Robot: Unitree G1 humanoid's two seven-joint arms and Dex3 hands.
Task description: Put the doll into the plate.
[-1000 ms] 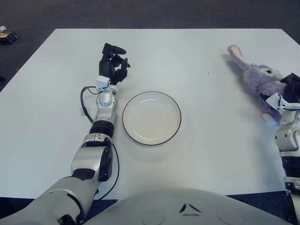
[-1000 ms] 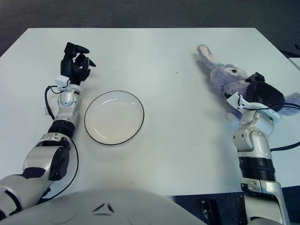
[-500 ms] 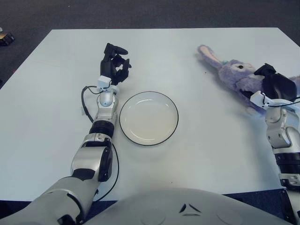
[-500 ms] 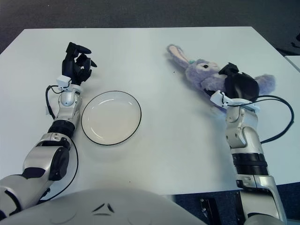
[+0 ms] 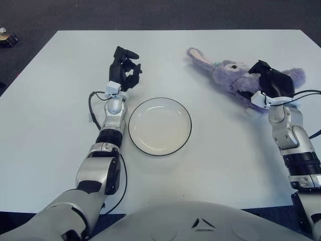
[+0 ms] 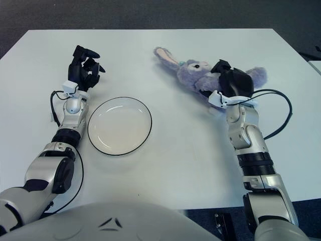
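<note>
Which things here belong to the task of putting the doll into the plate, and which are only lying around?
Belong to the task:
- purple rabbit doll, gripped by the right hand
- plate, nothing in it yet

Not part of it:
- left hand, idle, left of the plate
- small dark object on the floor, too small to identify

- Plate [image 5: 160,126] sits on the table [image 5: 45,125], near its middle.
- Left hand [image 5: 123,70] is just left of and behind the plate.
- Doll [image 5: 235,78] lies right of the plate, toward the far edge.
- Right hand [image 5: 271,85] lies over the doll's right part.
</note>
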